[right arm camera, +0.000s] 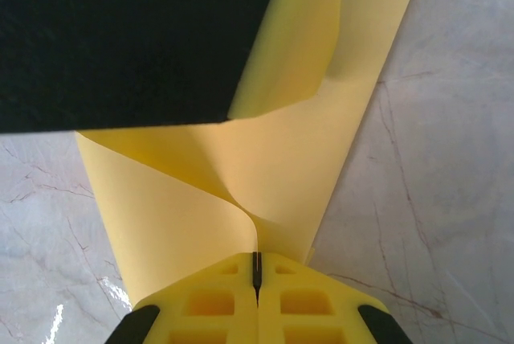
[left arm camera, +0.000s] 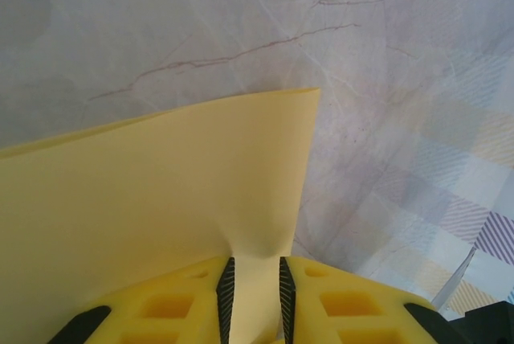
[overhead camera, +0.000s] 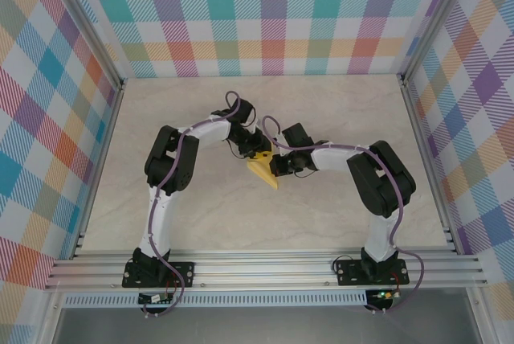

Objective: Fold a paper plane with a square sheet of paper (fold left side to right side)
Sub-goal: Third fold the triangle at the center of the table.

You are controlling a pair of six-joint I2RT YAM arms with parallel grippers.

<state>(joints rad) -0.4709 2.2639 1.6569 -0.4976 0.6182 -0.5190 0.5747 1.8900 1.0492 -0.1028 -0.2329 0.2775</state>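
Right gripper (right arm camera: 257, 273) clamps and left gripper (left arm camera: 256, 300) lets go of the curling square sheet of paper (right arm camera: 241, 183) over the bench (left arm camera: 241, 22); first fold seems underway, nothing creased yet.

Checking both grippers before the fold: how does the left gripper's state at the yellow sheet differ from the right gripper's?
The left gripper shows a gap between its pads, with the square sheet of paper showing through it; the right gripper is shut to a thin line. At the left gripper the paper dimples; at the right gripper it curls in a wave. Both have yellow fingers, but only the right one pinches the sheet.
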